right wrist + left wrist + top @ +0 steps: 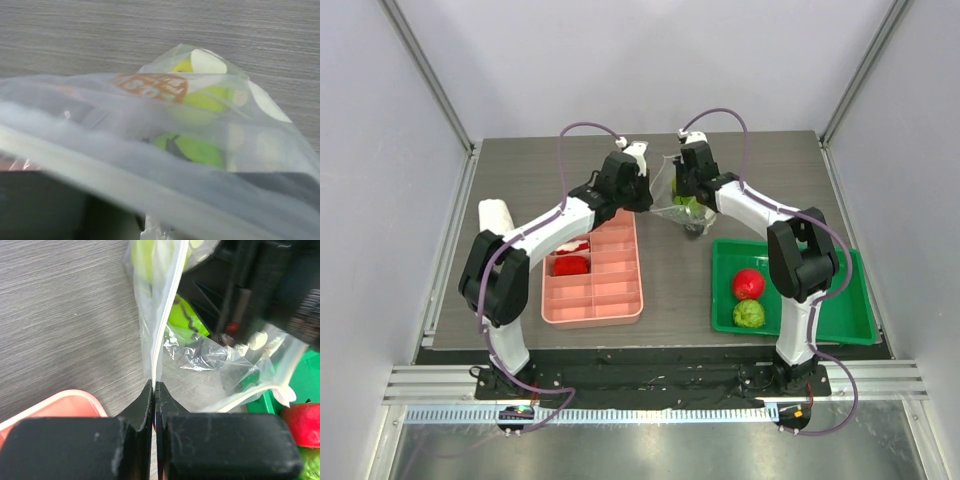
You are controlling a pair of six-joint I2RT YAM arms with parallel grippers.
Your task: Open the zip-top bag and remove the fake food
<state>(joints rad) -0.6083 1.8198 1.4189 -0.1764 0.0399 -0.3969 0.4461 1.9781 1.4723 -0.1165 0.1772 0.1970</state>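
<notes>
The zip-top bag [682, 212] hangs between my two grippers over the middle of the table. My left gripper [155, 384] is shut on the bag's white zip edge [161, 330]. The yellow-green pear [183, 316] sits inside the bag [150, 120] and shows through the plastic [200, 100]. My right gripper [688, 185] is at the bag's other side. In the right wrist view the bag's rim lies across its jaws and hides them. The red apple [748, 284] and the bumpy green fruit [749, 314] lie in the green tray [840, 310].
A pink divided tray [610, 300] with red pieces [570, 265] lies left of the bag, under the left arm. A white roll [495, 215] lies at the table's left side. The green tray stands at the right front.
</notes>
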